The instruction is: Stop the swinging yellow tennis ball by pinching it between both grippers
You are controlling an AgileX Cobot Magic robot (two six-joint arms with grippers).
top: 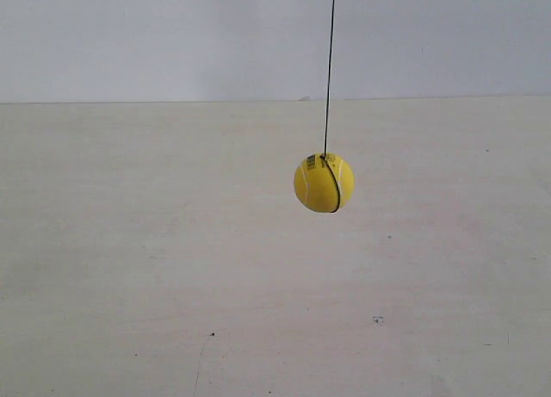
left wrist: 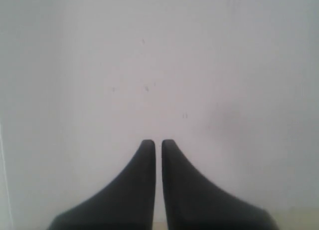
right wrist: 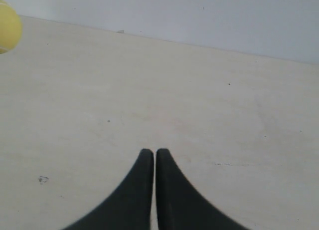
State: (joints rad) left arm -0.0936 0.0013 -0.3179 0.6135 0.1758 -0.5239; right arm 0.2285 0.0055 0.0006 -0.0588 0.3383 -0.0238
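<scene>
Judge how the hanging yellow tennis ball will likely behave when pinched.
The yellow tennis ball hangs free on a thin string, so a one-sided push would probably swing it away. Round, it may slip off the narrow tips of the left gripper and right gripper.

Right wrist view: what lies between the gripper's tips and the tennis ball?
Only bare pale table. The right wrist view shows it: the right gripper sits apart from the tennis ball, which the picture's edge cuts off.
</scene>
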